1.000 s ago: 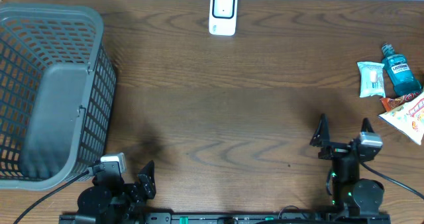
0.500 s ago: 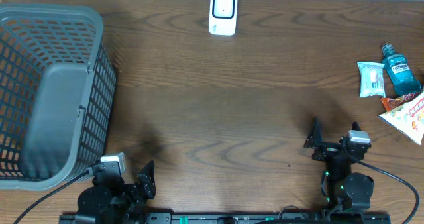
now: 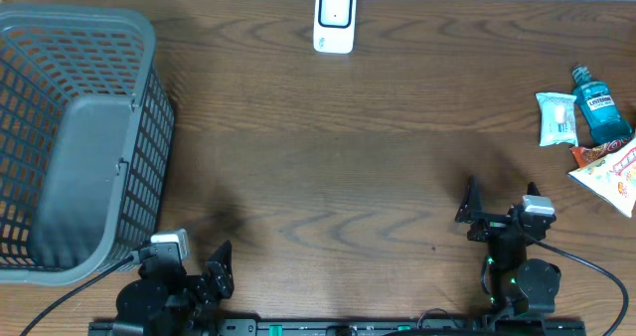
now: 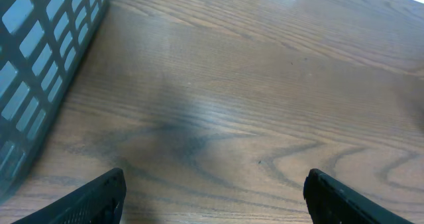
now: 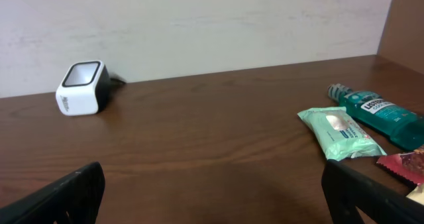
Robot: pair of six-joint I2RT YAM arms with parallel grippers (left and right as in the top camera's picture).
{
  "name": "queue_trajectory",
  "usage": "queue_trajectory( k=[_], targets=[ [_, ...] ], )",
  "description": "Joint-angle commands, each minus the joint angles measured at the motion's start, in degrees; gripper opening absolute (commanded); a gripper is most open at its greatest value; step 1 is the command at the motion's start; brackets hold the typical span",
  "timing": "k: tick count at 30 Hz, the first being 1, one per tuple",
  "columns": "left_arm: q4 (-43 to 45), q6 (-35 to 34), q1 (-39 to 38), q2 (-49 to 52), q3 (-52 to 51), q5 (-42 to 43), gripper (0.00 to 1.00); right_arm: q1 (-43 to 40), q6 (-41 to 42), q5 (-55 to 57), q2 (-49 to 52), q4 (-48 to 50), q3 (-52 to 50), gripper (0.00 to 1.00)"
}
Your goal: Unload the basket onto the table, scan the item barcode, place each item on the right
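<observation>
The table (image 3: 328, 157) is dark brown wood with a strong wavy grain, and it fills nearly the whole view from above. A pale, plain wall (image 5: 199, 18) stands along its far edge. There is a shadow on the wood (image 4: 177, 130) just ahead of the left arm.

A white scanner (image 3: 334, 20) sits at the far edge, about midway along, close to the wall, with its dark window facing up and toward the arms. A grey mesh basket (image 3: 149, 147) takes up the left end of the table.

The items lie in a small cluster at the far right, well apart from the left arm and from the scanner. A pale green pack of wipes (image 3: 556, 118) lies flat. A teal bottle (image 3: 601, 105) lies on its side just beside it, cap pointing toward the wall. A red and white snack bag (image 3: 611, 172) lies nearer the front, partly cut off by the edge of the view.

The left gripper (image 4: 213, 184) hangs low at the front left, near the basket's corner, jaws spread wide with only bare wood between them. The right gripper (image 5: 212, 184) sits at the front right, jaws as wide apart as they go, holding nothing, facing the wall.
</observation>
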Motion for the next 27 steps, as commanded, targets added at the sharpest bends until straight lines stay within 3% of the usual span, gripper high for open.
queue_trajectory(
  k=[1, 17, 22, 27],
  targets=[
    [-0.07, 0.55, 0.24, -0.04, 0.0, 0.28, 0.86, 0.68, -0.76, 0.13, -0.35, -0.04, -0.22, 0.99],
    [0.9, 0.59, 0.26, -0.11, 0.0, -0.09, 0.86, 0.68, -0.76, 0.11, -0.35, -0.02, -0.22, 0.99],
    [16.7, 3.48, 1.22, -0.11, -1.18, -2.27, 0.86, 0.68, -0.76, 0.13, -0.35, -0.02, -0.22, 0.99],
    [35.08, 16.87, 1.38, -0.11, -6.71, 4.61, 0.86, 0.68, -0.76, 0.13, -0.35, -0.02, -0.22, 0.99]
  ],
)
